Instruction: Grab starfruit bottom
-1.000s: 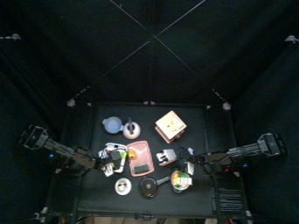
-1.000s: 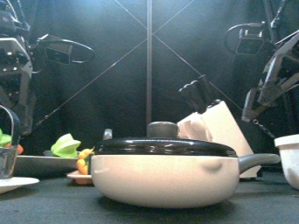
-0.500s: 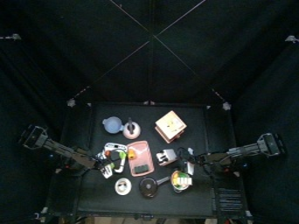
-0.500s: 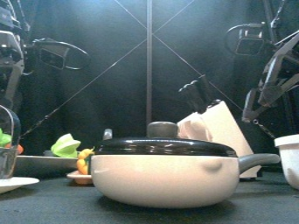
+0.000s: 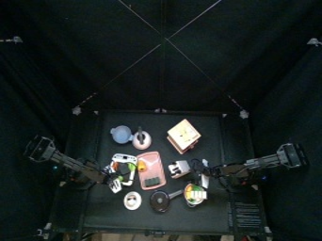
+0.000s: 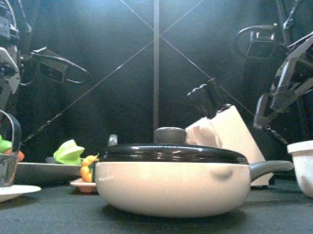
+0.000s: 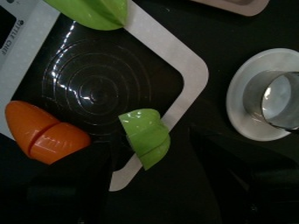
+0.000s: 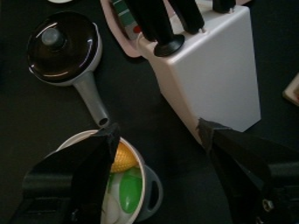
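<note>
A green starfruit piece lies on the white rim of a black spiral-marked plate, beside an orange toy piece. A second green piece lies at the plate's far side; I cannot tell which of the two is the bottom. My left gripper hovers open just above the nearer green piece, holding nothing. In the front view a green piece shows low at the left. My right gripper hangs open and empty between the knife block and a bowl.
A cream pot with a black lid stands in front, with a white knife block behind it. A bowl of toy food and a small lidded pan sit near the right gripper. A white dish holding a metal cup sits beside the plate.
The left arm has shifted a little; in the front view its upper part and cable loop drift leftward. The right arm stays put.
</note>
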